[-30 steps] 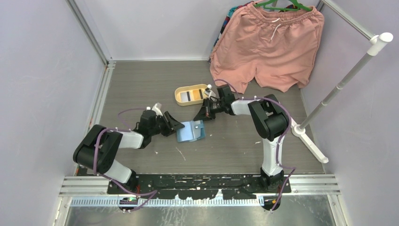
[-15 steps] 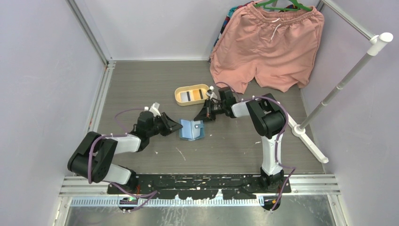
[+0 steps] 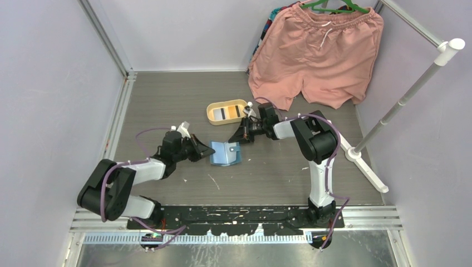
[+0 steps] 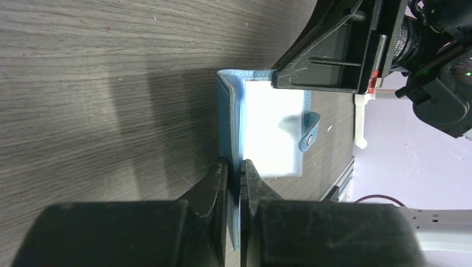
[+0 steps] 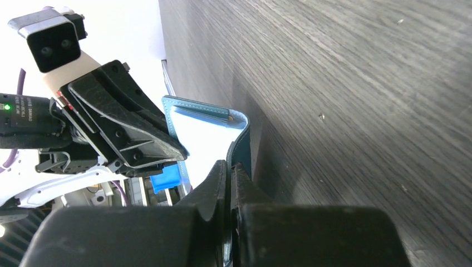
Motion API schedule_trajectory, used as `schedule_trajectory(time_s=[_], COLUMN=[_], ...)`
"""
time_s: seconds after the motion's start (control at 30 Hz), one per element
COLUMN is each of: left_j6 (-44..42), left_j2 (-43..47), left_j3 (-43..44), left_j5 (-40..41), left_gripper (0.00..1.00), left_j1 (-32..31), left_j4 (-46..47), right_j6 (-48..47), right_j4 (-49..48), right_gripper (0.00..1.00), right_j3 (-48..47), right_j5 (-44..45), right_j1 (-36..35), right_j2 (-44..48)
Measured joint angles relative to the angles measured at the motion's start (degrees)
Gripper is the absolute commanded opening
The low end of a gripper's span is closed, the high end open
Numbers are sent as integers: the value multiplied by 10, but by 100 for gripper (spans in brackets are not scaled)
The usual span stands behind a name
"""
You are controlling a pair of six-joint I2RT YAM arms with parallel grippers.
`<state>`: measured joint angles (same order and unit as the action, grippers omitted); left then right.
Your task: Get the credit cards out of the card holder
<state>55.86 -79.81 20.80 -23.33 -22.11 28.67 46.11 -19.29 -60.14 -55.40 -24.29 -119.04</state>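
The card holder (image 3: 225,153), a teal-blue bifold wallet, stands half open on the table between both grippers. My left gripper (image 3: 207,149) is shut on its left flap; in the left wrist view the jaws (image 4: 235,173) pinch the flap's edge (image 4: 228,133). My right gripper (image 3: 241,137) is shut on the other flap (image 5: 240,146), its jaws (image 5: 229,167) closed thin on the edge. The wallet's inside (image 4: 273,128) is washed out white, so I cannot tell whether cards are in it. Flat whitish and dark pieces that look like credit cards (image 3: 222,113) lie in the yellow tray.
The yellow oval tray (image 3: 211,113) sits just behind the wallet, next to the right wrist. Pink shorts (image 3: 314,50) hang at the back right. A white rack pole and foot (image 3: 364,158) stand at the right. Metal rails run along the left and near edges.
The wallet's left flap has been lifted and folded inward, so the wallet looks narrower. The left arm shifted slightly left. The right gripper has barely moved.
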Motion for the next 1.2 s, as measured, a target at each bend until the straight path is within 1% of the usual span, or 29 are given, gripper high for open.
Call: schedule_trajectory(time_s=[0.1,0.27,0.5,0.6,0.73,0.8,0.9,1.07,1.2], left_j6=[-11,-18,-21,-21,-21,-21,-21,-21,-23], left_j2=[19,23,21,21,21,21,21,23,38], left_j3=[2,4,4,4,4,4,4,4,4], left_j5=[2,2,-2,-3,-3,-3,-2,1,4], left_gripper=[9,11,25,28,25,21,12,11,13], left_j1=[0,0,0,0,0,0,0,0,1], left_j4=[-20,-32,-32,-32,-32,-32,-33,-35,-46], right_j6=[2,4,4,4,4,4,4,3,4], right_j4=[-1,-4,-9,-12,-13,-13,-14,-22,-26], right_gripper=[1,1,1,1,1,1,1,1,1], right_j3=[0,0,2,3,3,3,3,3,3], right_j5=[0,-1,-2,-2,-2,-2,-2,-4,-5], right_j1=[0,0,0,0,0,0,0,0,0], right_j2=[0,-1,-2,-2,-3,-3,-3,-6,-8])
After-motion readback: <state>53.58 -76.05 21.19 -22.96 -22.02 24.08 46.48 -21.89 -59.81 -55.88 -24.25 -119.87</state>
